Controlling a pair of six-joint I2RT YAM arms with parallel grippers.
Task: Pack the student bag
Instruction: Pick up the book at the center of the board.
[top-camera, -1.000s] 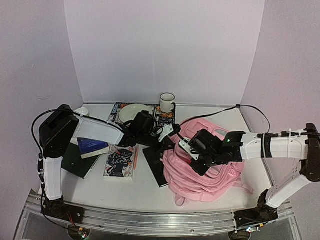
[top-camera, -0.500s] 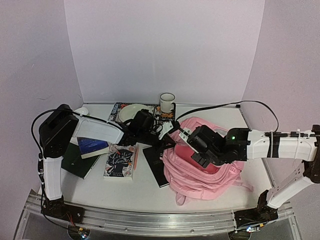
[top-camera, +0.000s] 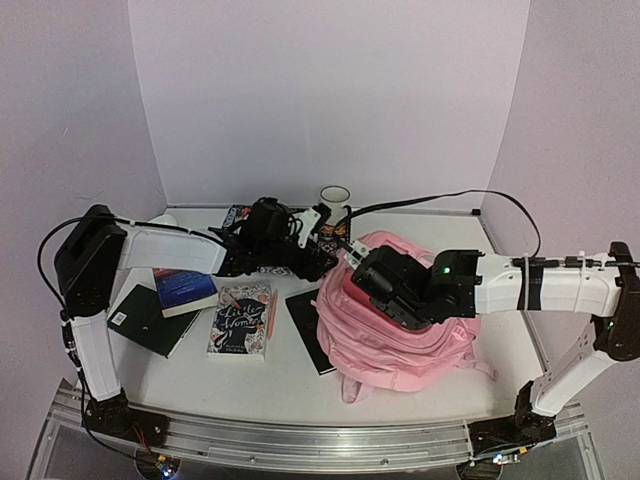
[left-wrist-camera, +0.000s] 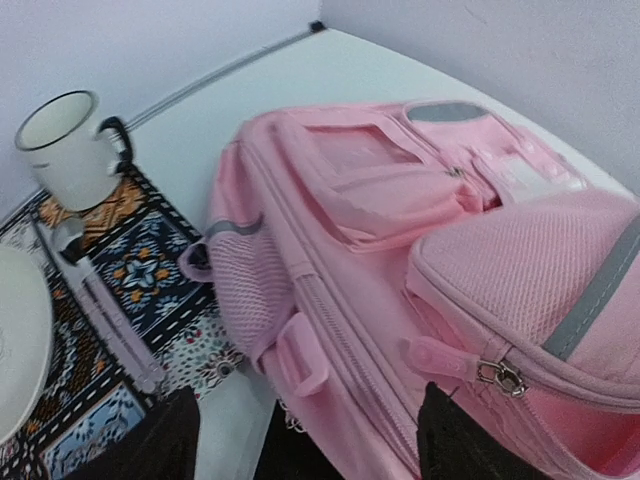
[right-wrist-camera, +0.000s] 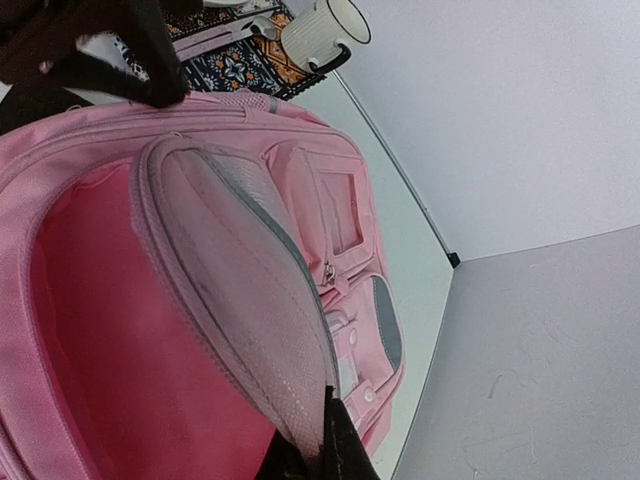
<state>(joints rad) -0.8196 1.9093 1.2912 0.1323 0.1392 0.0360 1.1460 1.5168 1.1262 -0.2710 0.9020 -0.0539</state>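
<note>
The bag (top-camera: 400, 335) lies on the desk (top-camera: 270, 385), right of centre, with its main mouth gaping so the pink lining shows. The right fingers (right-wrist-camera: 322, 442) are pinched shut on the rim of the front flap, with only a thin fold of fabric between them, and hold it up off the back panel. The left fingers (left-wrist-camera: 308, 425) stand wide apart just above the bag's zip side, gripping nothing.

Behind the bag a mug (top-camera: 334, 205) sits on a patterned cover (left-wrist-camera: 150, 270) (book or mat, I can't tell). Pale-handled cutlery lies on that cover and a white plate (left-wrist-camera: 10, 340) rests on it too.

Four books lie flat to the left of the bag. A black book (top-camera: 303, 325) has its right edge against the bag. Then come an illustrated book (top-camera: 240, 320) and a blue book (top-camera: 185, 290) that overlaps a green book (top-camera: 140, 320).
</note>
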